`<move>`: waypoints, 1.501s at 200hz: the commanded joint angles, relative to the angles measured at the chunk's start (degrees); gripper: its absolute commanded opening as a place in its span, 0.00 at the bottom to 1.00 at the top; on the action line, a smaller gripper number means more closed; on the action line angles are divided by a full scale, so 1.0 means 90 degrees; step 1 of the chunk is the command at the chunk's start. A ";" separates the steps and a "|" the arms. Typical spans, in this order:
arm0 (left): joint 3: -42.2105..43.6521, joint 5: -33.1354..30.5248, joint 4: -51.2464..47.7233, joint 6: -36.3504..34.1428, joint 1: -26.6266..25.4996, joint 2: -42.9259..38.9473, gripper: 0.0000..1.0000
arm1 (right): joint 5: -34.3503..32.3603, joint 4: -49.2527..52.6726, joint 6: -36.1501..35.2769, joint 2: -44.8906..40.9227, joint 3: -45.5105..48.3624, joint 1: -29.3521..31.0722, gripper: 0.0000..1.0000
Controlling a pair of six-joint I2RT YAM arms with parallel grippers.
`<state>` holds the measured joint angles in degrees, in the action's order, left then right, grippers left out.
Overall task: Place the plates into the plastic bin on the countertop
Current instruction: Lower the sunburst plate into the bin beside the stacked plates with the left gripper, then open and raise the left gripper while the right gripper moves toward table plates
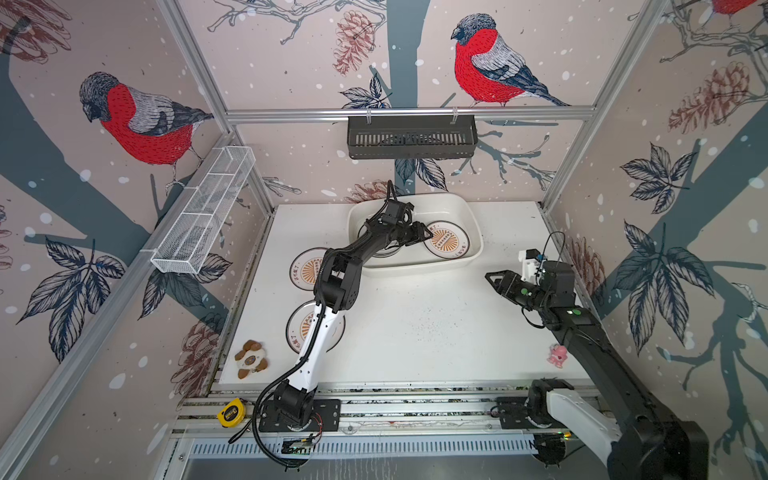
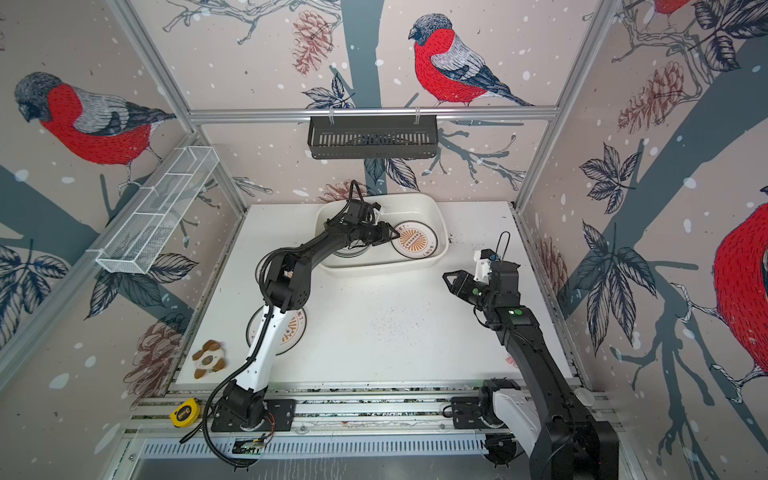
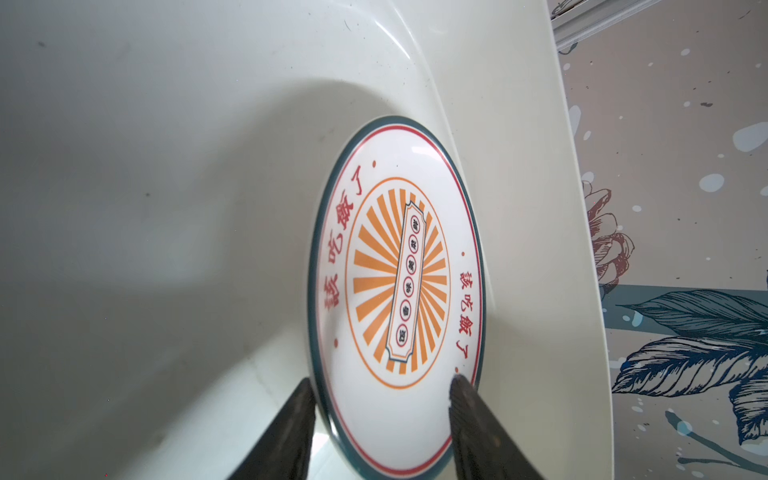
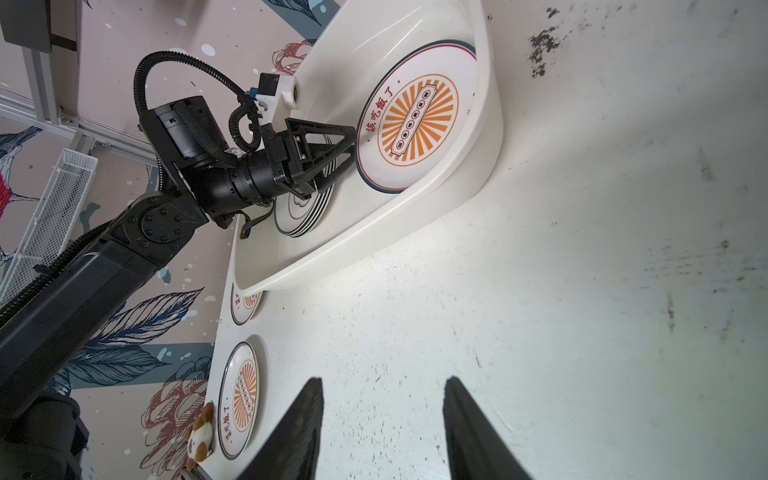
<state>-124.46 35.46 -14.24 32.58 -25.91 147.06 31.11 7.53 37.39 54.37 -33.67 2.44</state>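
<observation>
The cream plastic bin [image 1: 415,268] [image 2: 382,266] stands at the back of the countertop [image 1: 415,332]. Inside it, on the right, lies an orange sunburst plate [image 1: 448,241] [image 2: 415,240] [image 3: 395,270]. My left gripper [image 1: 426,235] [image 3: 382,382] is open, its jaws straddling that plate's near rim. A stack of plates [image 4: 303,212] sits in the bin's left half, under this arm. Two more sunburst plates [image 1: 305,268] [image 1: 297,328] lie on the countertop's left side, partly hidden by the left arm. My right gripper [image 1: 493,279] [image 4: 382,380] hovers open and empty over the right side.
A black slotted rack [image 1: 411,137] hangs on the back rail and a white wire mesh basket [image 1: 203,212] on the left rail. A plush toy [image 1: 250,359] lies front left, a pink toy [image 1: 557,355] front right, and a yellow tape measure [image 1: 231,412] on the front rails.
</observation>
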 commanded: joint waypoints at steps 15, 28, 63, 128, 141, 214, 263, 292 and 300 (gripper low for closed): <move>0.0057 -0.0108 0.0030 -0.0138 -0.0017 -0.0176 0.58 | 0.0029 -0.0171 0.0036 -0.0055 0.0023 -0.0007 0.49; 0.0055 -0.0134 0.0027 -0.0155 -0.0019 -0.0205 0.59 | 0.0034 -0.0173 0.0049 -0.0063 0.0022 -0.0002 0.49; 0.0104 -0.0167 -0.0044 -0.0195 -0.0021 -0.0326 0.61 | 0.0059 -0.0184 0.0055 -0.0101 0.0001 -0.0002 0.49; 0.0629 -0.0066 -0.0213 -0.0156 -0.0026 -0.1223 0.64 | 0.0052 -0.0114 -0.0091 -0.0139 -0.0113 -0.0006 0.49; 0.0824 -0.0097 -0.0272 -0.0187 -0.0027 -0.1485 0.65 | 0.0074 -0.0076 -0.0152 -0.0152 -0.0145 -0.0007 0.49; 0.2383 -0.0522 -0.0828 -0.1289 -0.0040 -0.3475 0.70 | 0.0420 0.0175 -0.0740 -0.0132 -0.0421 0.0559 0.52; 0.3684 -0.1226 -0.1318 -0.2688 -0.0031 -0.5039 0.74 | 0.0078 0.0038 -0.0775 0.0210 -0.0522 0.1473 0.52; 0.4491 -0.1665 -0.1138 -0.3202 0.0039 -0.6030 0.80 | 0.0031 -0.0340 -0.0612 0.0391 -0.0437 0.1862 0.52; 0.4641 -0.1695 -0.1106 -0.3261 0.0115 -0.6233 0.81 | -0.0017 -0.0356 -0.0601 0.0467 -0.0450 0.1950 0.52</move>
<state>-86.08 23.90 -25.04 9.19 -26.02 95.72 32.21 7.68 31.38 57.32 -37.71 18.06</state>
